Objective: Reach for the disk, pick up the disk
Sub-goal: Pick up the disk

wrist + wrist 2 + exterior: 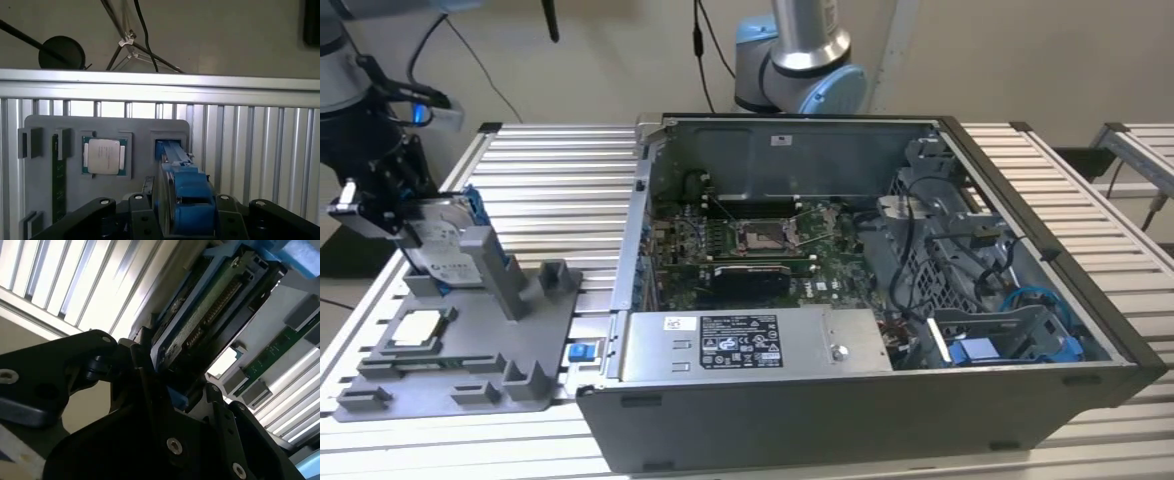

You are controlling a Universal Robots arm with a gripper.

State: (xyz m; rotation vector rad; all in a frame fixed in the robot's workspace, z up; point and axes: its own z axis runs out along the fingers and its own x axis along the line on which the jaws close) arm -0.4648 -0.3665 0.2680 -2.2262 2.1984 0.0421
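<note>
The disk (443,240) is seen standing on edge in a slot of the grey tray (520,350), at the exterior view's left. It is silver-grey metal, with a white label on its face and blue rails along its edges. The hand (187,222) is set astride its upper end. Whether it is clenched on the disk cannot be told. Bare slatted bench (547,180) is left behind the tray, and the open computer case (854,430) stands just beside the tray, on the exterior view's right.
</note>
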